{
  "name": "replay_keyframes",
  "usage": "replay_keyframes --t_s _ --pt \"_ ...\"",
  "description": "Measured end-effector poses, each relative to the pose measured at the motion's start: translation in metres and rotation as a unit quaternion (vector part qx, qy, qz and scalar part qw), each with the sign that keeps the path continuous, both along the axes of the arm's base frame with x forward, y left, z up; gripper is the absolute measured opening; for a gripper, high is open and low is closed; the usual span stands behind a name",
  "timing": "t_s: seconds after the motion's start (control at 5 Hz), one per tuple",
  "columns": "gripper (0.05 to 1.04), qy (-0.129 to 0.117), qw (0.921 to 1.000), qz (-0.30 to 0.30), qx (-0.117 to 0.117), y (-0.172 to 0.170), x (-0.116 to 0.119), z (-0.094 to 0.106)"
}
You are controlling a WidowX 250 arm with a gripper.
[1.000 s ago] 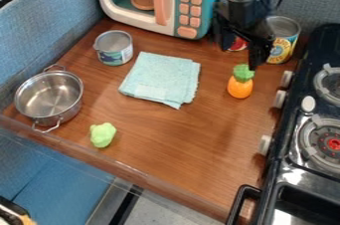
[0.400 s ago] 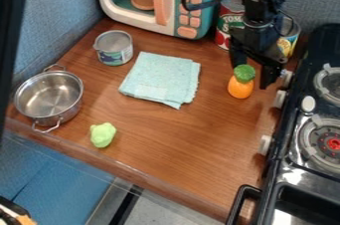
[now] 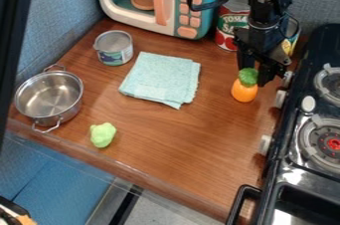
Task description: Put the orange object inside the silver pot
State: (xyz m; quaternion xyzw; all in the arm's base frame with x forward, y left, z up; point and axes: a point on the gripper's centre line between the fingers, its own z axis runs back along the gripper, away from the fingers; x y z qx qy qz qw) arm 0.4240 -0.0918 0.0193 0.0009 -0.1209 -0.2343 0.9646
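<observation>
End effector (image 3: 258, 74) right at green top of orange pineapple (image 3: 244, 92), worktop's (image 3: 173, 137) 3 o'clock side; cannot tell how far open, or whether it has hold. Top-only grip could slip (smooth, tapering toy, probably). Carry toward silver pot (image 3: 49, 97) at 9 o'clock, if low, could drag cloth (image 3: 161, 78) or clip rim.

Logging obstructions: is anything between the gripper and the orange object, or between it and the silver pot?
Nothing visible separates the gripper from the orange object. Toward the silver pot, the folded cloth lies flat across the direct line, likely easy to pass over; the green object sits off that line.
</observation>
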Motion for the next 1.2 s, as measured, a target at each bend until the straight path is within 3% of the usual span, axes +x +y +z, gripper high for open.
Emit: replay_keyframes --t_s 0.2,0.4,0.6,0.8,1.0,1.2 --pt "0.566 0.018 0.9997 -0.01 0.011 0.003 -0.005 0.0" --pt "0.566 0.018 0.9996 -0.018 0.009 0.002 -0.006 0.004" --pt "0.566 -0.021 0.9998 -0.002 0.001 0.019 -0.011 0.049" --pt "0.566 -0.011 0.9994 0.032 0.013 0.054 -0.04 0.06" --pt "0.566 -0.002 0.9969 0.078 0.01 0.104 -0.079 0.068" --pt "0.565 0.016 0.9939 0.109 -0.003 0.146 -0.122 0.06"
